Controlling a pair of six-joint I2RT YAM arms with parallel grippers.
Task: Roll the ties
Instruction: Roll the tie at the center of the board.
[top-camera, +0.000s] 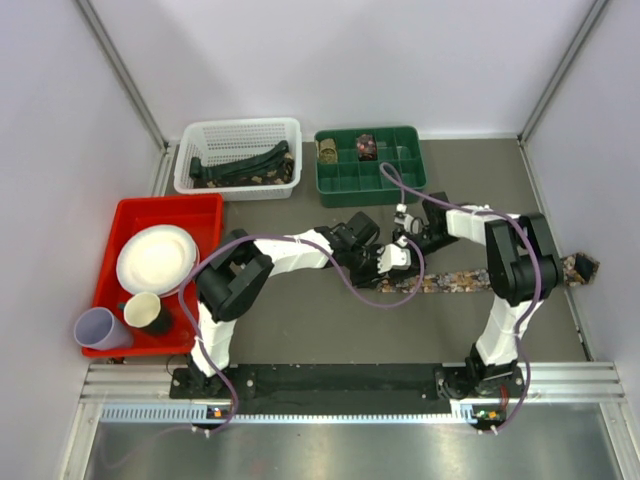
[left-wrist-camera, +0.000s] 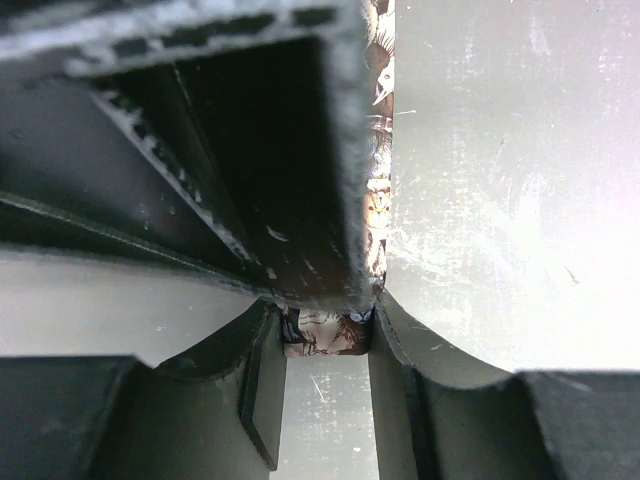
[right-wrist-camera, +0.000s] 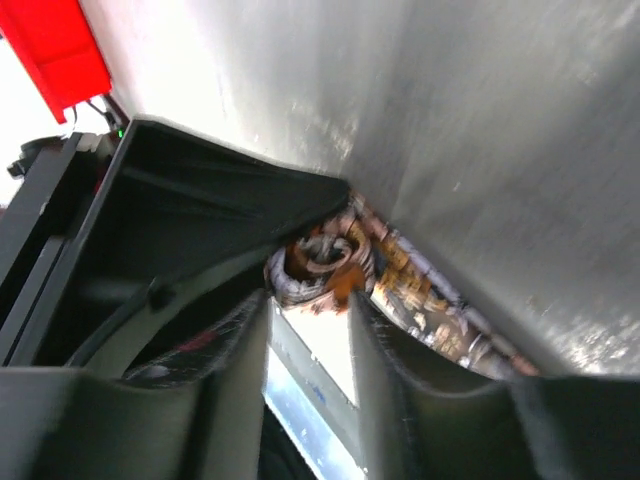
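A brown-red speckled tie (top-camera: 470, 280) lies flat across the table, its right end hanging at the table's edge. Its left end is wound into a small coil (left-wrist-camera: 325, 333) where both arms meet. My left gripper (top-camera: 385, 258) is shut on that coil, which sits between its fingertips (left-wrist-camera: 262, 350) in the left wrist view. From the other side my right gripper (top-camera: 402, 240) is closing its tips on the same coil (right-wrist-camera: 318, 262), with the flat strip (right-wrist-camera: 430, 300) trailing off to the right. Two rolled ties (top-camera: 345, 149) sit in the green tray (top-camera: 395, 180).
A white basket (top-camera: 238, 132) at the back holds dark unrolled ties (top-camera: 240, 166). On the left, a red tray (top-camera: 165, 215) carries a plate and a cup, and a lilac cup (top-camera: 100, 327) stands at its near corner. Purple cables (top-camera: 345, 280) loop over the table between the arms.
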